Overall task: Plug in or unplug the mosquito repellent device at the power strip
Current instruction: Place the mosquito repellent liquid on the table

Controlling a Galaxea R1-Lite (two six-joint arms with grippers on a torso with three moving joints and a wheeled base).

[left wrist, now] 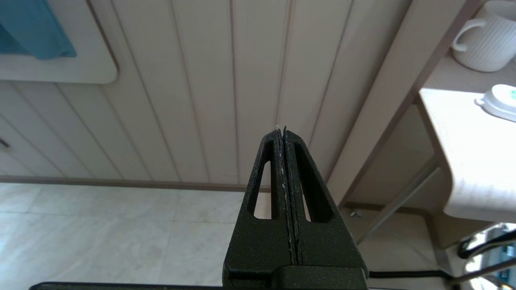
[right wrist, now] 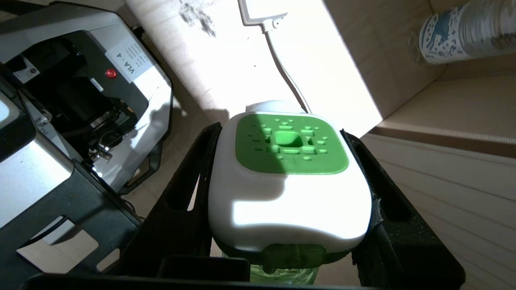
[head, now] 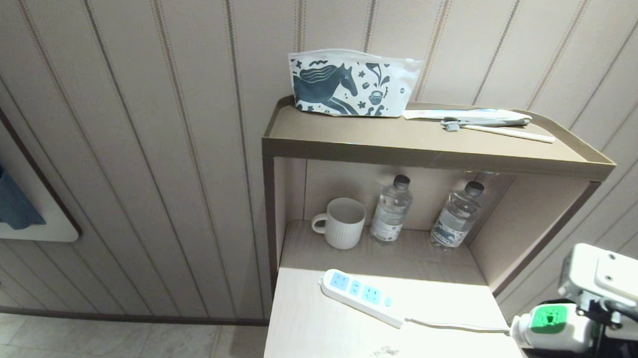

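Right pincer clamped on mosquito repellent device, off the bench edge, beyond power strip cord end. Left pincer fully closed, empty, left of power strip.

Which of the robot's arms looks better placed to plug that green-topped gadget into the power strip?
The right. Its right gripper already clamps the mosquito repellent device, beside the table's right edge near the power strip. The left gripper is shut, empty, off to the table's left side.
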